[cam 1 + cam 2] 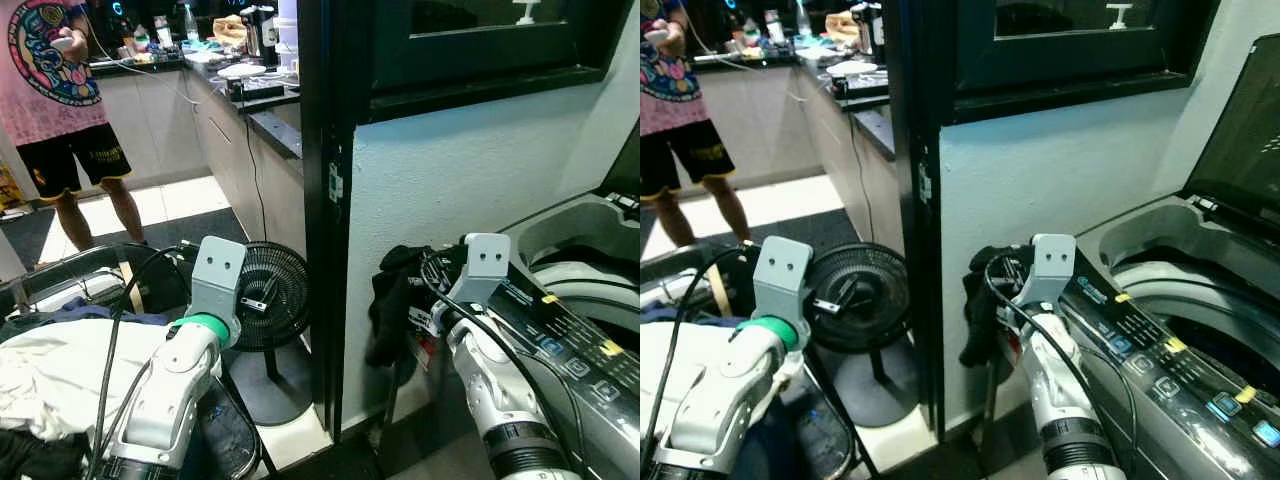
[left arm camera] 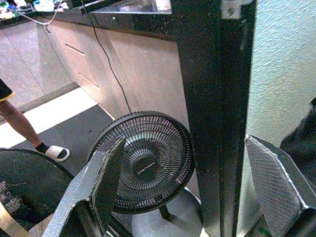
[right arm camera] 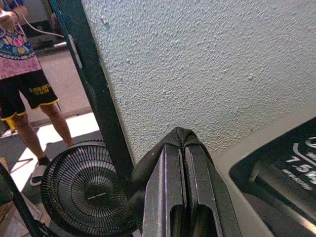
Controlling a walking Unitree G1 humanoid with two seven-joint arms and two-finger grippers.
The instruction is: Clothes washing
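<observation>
My right gripper (image 3: 181, 148) is shut on a black garment (image 1: 392, 300). The garment hangs beside the white wall, just left of the washing machine's control panel (image 1: 1140, 335). Dark cloth wraps over the closed fingertips in the right wrist view. The top-loading washing machine (image 1: 585, 245) stands at the right with its lid (image 1: 1245, 140) raised and its drum (image 1: 1200, 295) exposed. My left gripper (image 2: 185, 143) is open and holds nothing, and it points toward a floor fan. At lower left a basket holds laundry, with a white garment (image 1: 50, 370) on top.
A black floor fan (image 1: 270, 295) stands by a black door frame (image 1: 325, 200). Beyond it a kitchen counter (image 1: 255, 100) runs back with several items on it. A person (image 1: 55, 90) in a pink shirt and black shorts stands at the far left.
</observation>
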